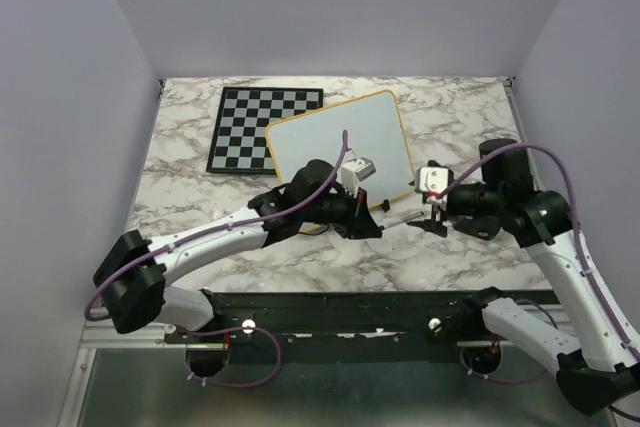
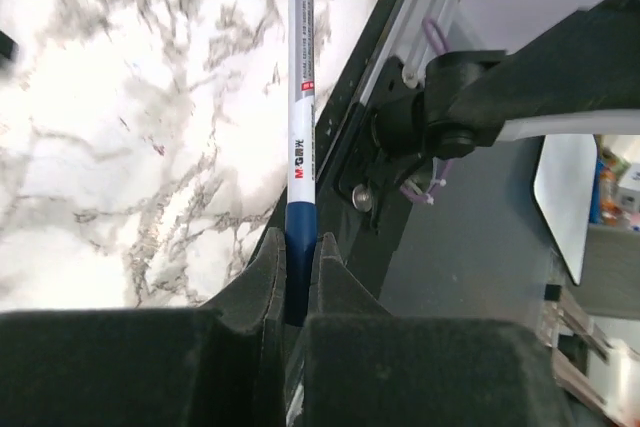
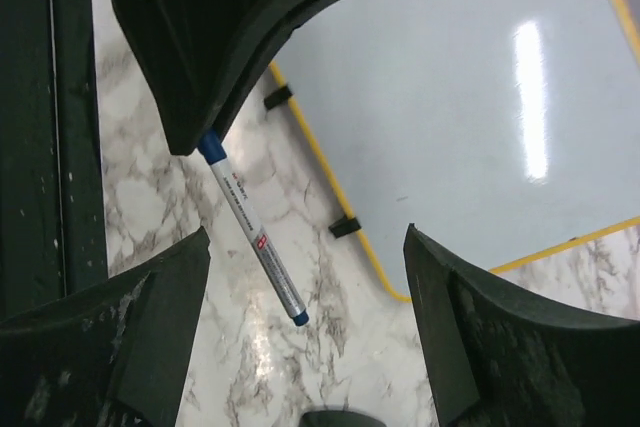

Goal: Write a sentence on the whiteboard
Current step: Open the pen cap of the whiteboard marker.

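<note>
The marble table [image 1: 200,187] carries a blank whiteboard [image 1: 330,137]. The left gripper [image 2: 300,272] clamps the marker [image 2: 302,97] by its blue end. The right gripper [image 3: 305,322], jaws apart, should retreat straight, clear of the barrel.

Left tool [image 2: 299,265] pinches a marker [image 2: 301,117] — right tool [image 3: 308,247] spread wide.

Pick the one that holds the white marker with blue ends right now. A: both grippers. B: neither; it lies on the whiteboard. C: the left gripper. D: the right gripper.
C: the left gripper is clamped on one blue end of the white marker with blue ends, while the right gripper stands wide open, not gripping it.
</note>
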Tool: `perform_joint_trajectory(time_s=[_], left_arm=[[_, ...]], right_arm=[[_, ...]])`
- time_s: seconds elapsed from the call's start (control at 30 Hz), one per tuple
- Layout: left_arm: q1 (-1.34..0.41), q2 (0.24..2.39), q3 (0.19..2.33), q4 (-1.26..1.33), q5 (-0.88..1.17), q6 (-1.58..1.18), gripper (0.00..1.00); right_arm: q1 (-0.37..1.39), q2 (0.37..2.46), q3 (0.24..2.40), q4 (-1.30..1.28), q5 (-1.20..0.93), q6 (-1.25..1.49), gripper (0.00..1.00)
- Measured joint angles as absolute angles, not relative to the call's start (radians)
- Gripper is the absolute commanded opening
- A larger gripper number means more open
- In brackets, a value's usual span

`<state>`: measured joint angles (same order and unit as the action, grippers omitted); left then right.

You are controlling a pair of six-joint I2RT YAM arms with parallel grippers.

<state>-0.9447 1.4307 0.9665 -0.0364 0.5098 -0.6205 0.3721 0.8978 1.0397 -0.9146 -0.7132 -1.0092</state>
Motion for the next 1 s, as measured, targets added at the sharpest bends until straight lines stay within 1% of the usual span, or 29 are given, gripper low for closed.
perform_joint_trajectory(time_s=[0.17,0.27,0.33,0.37,0.53,0.63,0.7,0.83,1.0], left_arm=[[-0.951,1.192,0.840,0.083,0.409,-0.567,0.00],[-0.961,1.058,0.724,0.233,0.335,-0.534,0.00],[-0.965,0.995,0.654,0.326,0.283,-0.517,0.00],[-0.965,0.979,0.633,0.361,0.262,-0.512,0.00],[-0.968,0.976,0.604,0.503,0.170,-0.480,0.00],[-0.970,0.980,0.613,0.553,0.153,-0.461,0.00],[-0.971,0.978,0.615,0.580,0.147,-0.448,0.00],[-0.971,0.963,0.615,0.600,0.138,-0.434,0.00],[-0.982,0.966,0.615,0.661,0.117,-0.445,0.00]], right_arm=[[0.351,0.895,1.219,-0.910,-0.808,-0.786,0.87],[0.327,0.904,1.272,-0.876,-0.876,-0.583,0.95],[0.303,0.911,1.291,-0.825,-0.907,-0.414,0.95],[0.289,0.916,1.301,-0.794,-0.923,-0.330,0.99],[0.225,0.950,1.291,-0.643,-1.083,-0.056,1.00],[0.210,0.957,1.198,-0.511,-1.230,0.081,1.00],[0.207,0.963,1.140,-0.455,-1.290,0.142,1.00],[0.207,0.979,1.096,-0.383,-1.335,0.225,1.00],[0.210,0.984,1.030,-0.123,-1.347,0.419,0.99]])
